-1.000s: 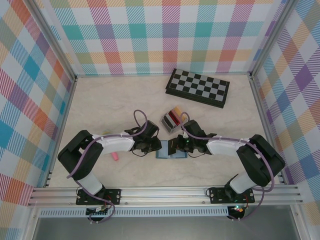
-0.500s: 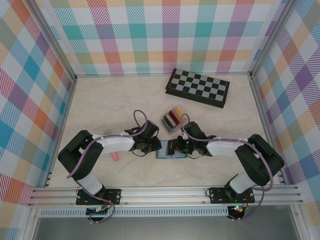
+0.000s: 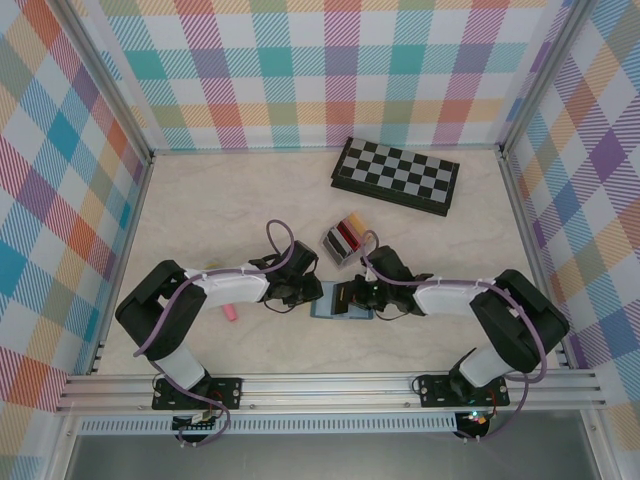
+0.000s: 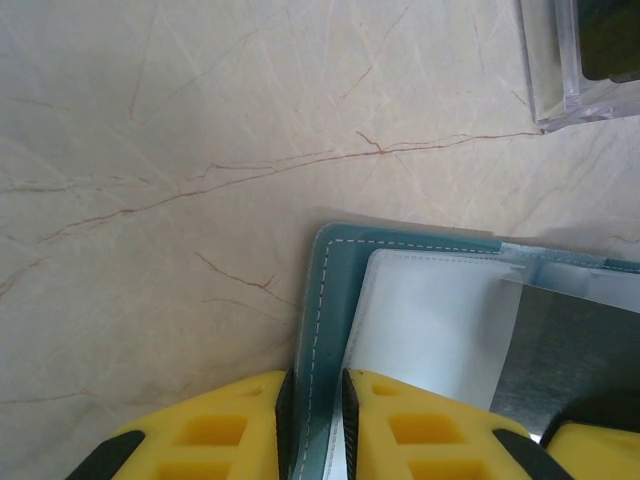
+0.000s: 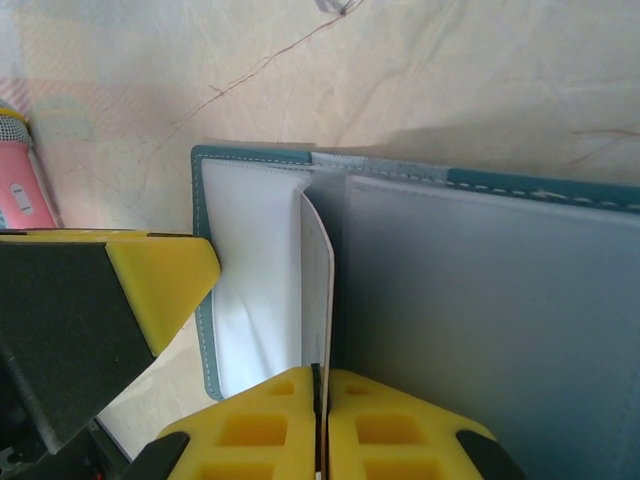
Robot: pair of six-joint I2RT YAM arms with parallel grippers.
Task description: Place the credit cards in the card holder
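Right end effector [image 5: 318, 378] shifted slightly, card holder [image 5: 480, 300] flap pinched within

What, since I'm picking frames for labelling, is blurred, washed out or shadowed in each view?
Top external: evenly lit and sharp, soft shadows under the arms. Left wrist: table veins and card holder stitching crisp. Right wrist: pink stick washed out and blurred; shadow on the table along the card holder.

The pale, red-veined desk [image 3: 220, 210] carries 4 things: a chessboard [image 3: 396, 175] at the far right, a clear rack [image 3: 343, 239] near the middle, the teal card holder [image 3: 330, 310] lying open just nearer, and a pink stick [image 3: 229, 313] well left of it.
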